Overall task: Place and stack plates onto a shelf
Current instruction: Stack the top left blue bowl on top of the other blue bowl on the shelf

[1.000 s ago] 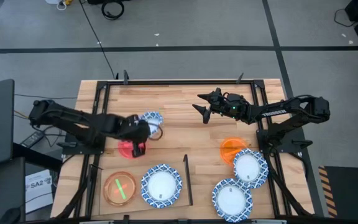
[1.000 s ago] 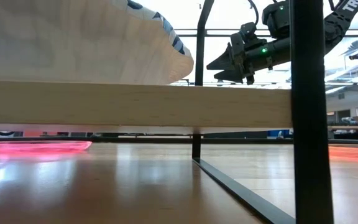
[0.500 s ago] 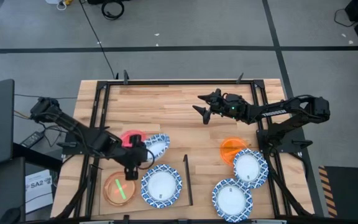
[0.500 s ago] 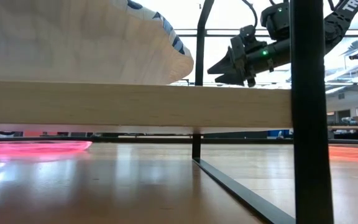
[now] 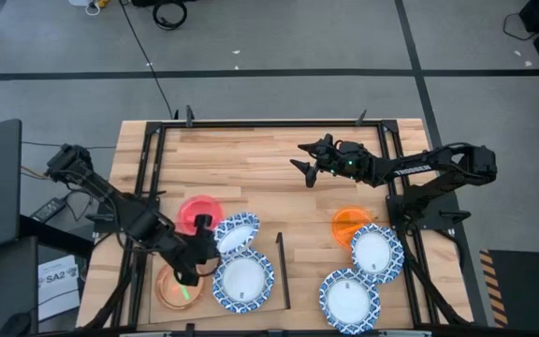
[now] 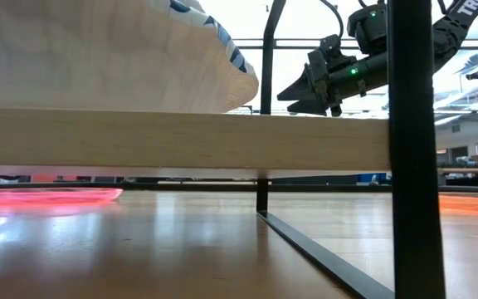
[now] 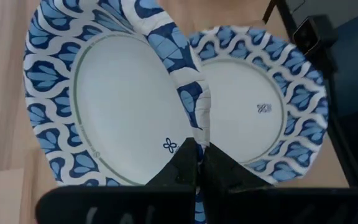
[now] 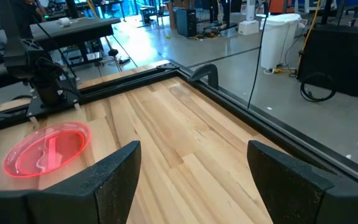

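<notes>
Left hand (image 7: 197, 163) is gripping the rim of a blue-and-white plate (image 7: 114, 93), fingers pinched shut on the edge; the rim is creasing at the pinch, so the plate is judged light, thin and bendable, probably paper, not fragile but likely to flop if carried by one edge. Rim is the only workable hold; a flat, low carry seems safest. In the high view the held plate (image 5: 237, 231) is hanging tilted over the shelf (image 5: 265, 298), overlapping a second patterned plate (image 5: 243, 278) already lying there. Just beside that, under the left arm, an orange plate with a green strip inside (image 5: 178, 285) is sitting on the shelf. The red plate (image 5: 197, 211) is lying on the worktop (image 5: 251, 159) just behind, near enough to be clipped on a retreat. The shelf's black bar (image 5: 283, 271) is standing close on the inner side. Farther right, another orange plate (image 5: 347, 222) and two patterned plates (image 5: 376, 253) are waiting. Right hand (image 5: 307, 167) is hovering spread wide and empty, well apart.
</notes>
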